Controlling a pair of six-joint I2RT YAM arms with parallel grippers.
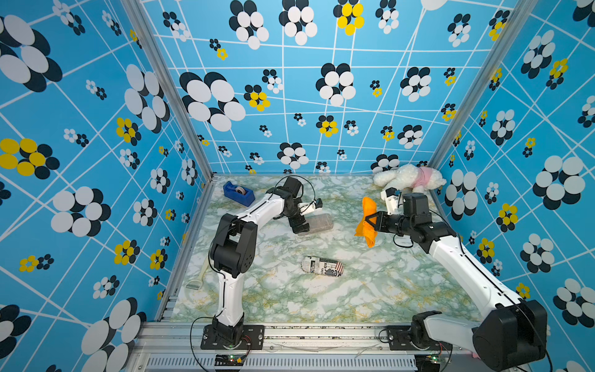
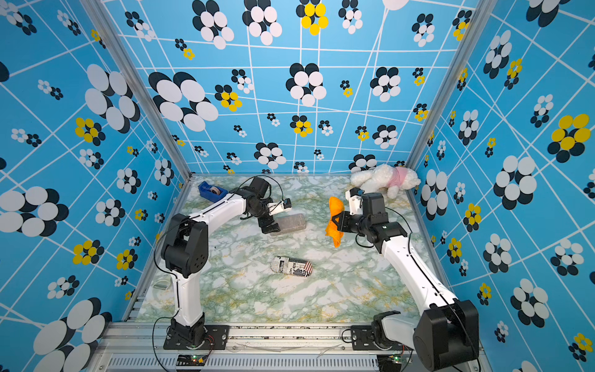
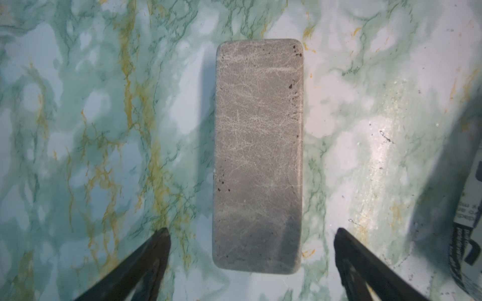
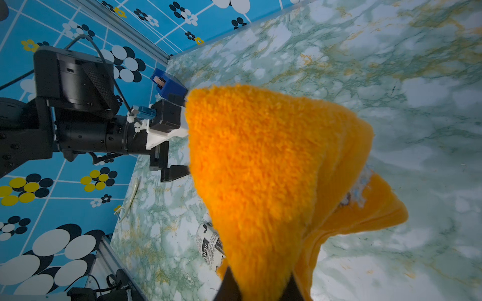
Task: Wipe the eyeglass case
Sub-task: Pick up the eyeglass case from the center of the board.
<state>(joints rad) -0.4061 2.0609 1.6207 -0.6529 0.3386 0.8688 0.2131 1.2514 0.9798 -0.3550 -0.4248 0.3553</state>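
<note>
grey rectangular eyeglass case [image 1: 317,224] lay flat on green-and-white marbled worktop [image 1: 354,290], middle toward the back. left end effector [image 1: 297,228] sat over the case end nearer the left arm, jaws wide. left wrist view showed black fingers [image 3: 151,255] on either side of the case with a gap on both sides, no contact. right end effector [image 1: 370,221] was clamped on fluffy orange cloth [image 1: 367,206], cloth hanging from it, apart from the case. newsprint-patterned oblong pouch [image 1: 323,266] lay nearer the front. blue tape dispenser [image 1: 238,192] back left, white plush toy with pink top [image 1: 407,178] in the back right corner.
</note>
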